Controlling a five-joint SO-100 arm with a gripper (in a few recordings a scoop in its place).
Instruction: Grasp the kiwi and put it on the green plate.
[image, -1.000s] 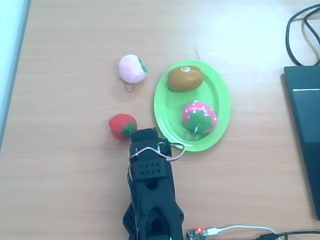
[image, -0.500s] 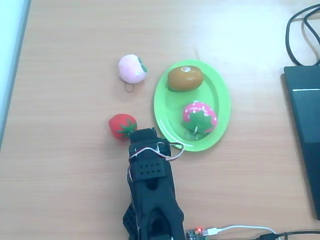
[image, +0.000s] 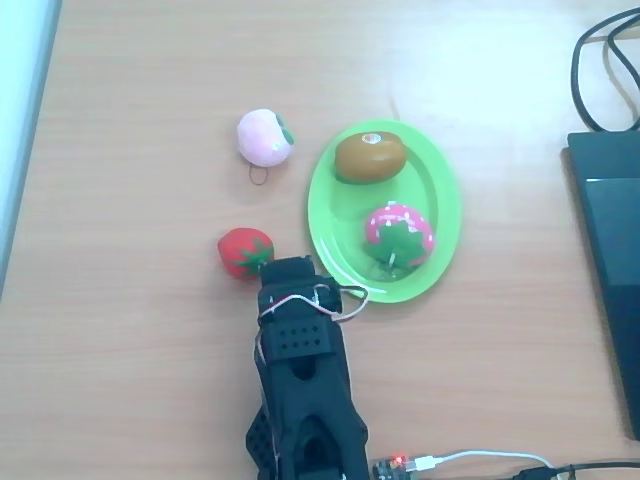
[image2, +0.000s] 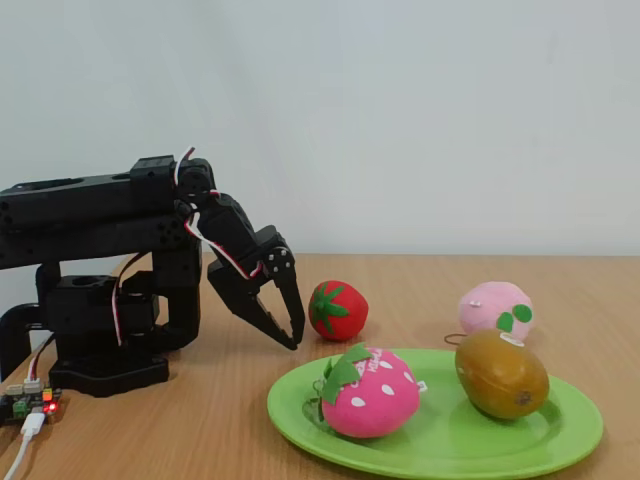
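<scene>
The kiwi (image: 369, 157) lies on the green plate (image: 440, 195), at the plate's far end from the arm in the overhead view, close inside the raised rim. In the fixed view it sits low in the dish at the right (image2: 500, 373), resting on its side, so the rim should keep it from rolling off. Beside it on the same plate is a pink strawberry (image: 399, 233), near but apart from it (a thing the task does not ask about). Judged from this, the placing looks done.

The hand (image2: 283, 330) hangs just above the surface, short of the plate's near edge, its fingers pointing down. They are drawn close together with only a slim gap, and nothing is between them. The arm is held out forward past its base, with the hand bent down.

Two other fruits sit on the bare wood: a red strawberry (image: 245, 252) just beside the hand, and a pink peach (image: 265, 137) further off, near the plate's rim but outside it. Both are clear of the plate, so neither crowds the kiwi.

A dark laptop (image: 608, 260) and cables lie at the right edge, well apart.
</scene>
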